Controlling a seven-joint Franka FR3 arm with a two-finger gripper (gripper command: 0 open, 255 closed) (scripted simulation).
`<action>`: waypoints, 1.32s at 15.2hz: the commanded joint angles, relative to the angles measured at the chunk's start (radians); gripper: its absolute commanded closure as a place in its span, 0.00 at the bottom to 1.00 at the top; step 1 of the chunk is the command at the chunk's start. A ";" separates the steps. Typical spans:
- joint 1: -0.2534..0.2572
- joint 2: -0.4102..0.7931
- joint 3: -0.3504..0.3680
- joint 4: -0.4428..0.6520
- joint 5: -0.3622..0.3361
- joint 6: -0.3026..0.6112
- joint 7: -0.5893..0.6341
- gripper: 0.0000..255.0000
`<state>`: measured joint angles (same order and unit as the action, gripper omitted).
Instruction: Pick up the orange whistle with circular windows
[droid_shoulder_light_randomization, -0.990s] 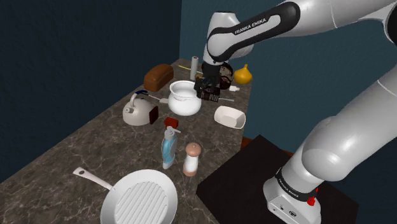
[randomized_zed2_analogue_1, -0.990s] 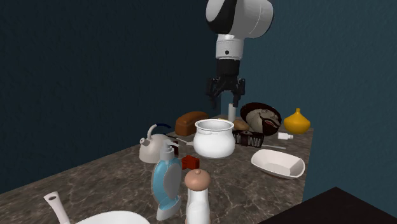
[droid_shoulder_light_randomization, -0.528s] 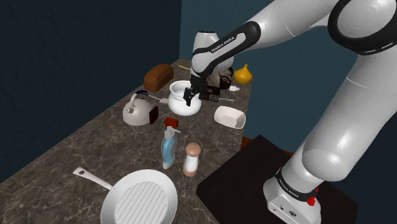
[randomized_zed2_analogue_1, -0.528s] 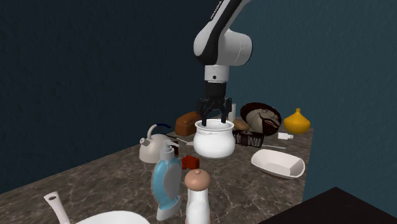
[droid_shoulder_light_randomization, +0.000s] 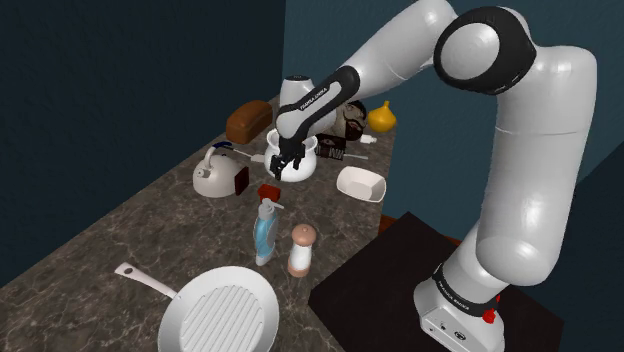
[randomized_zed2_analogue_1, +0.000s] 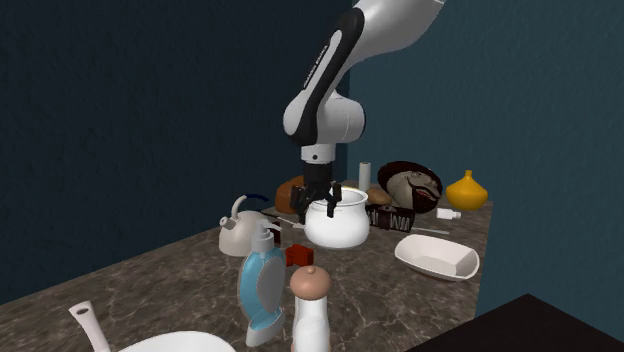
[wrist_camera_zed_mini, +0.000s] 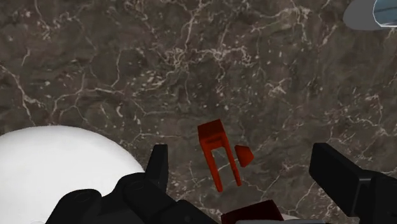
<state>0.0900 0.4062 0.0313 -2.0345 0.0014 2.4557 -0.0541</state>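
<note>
tool wide open, hanging right by the white pot, whistle lying on the dark marbled surface below the gap between its fingers, untouched, just beside the pot, small blocky reddish-orange thing, windows too tiny to tell

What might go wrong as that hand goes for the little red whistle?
The open hand hangs right beside the white pot, so lowering may bump it. The red whistle is small among a kettle and a blue bottle; the hand might nudge it away instead of gripping.
</note>
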 joint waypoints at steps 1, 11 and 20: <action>0.008 0.079 0.002 0.062 -0.008 0.015 -0.001 0.00; 0.040 0.415 0.003 0.374 -0.038 0.032 -0.012 0.00; 0.041 0.475 0.001 0.397 -0.040 0.068 -0.012 1.00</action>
<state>0.1311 0.8806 0.0328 -1.6375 -0.0383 2.5235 -0.0659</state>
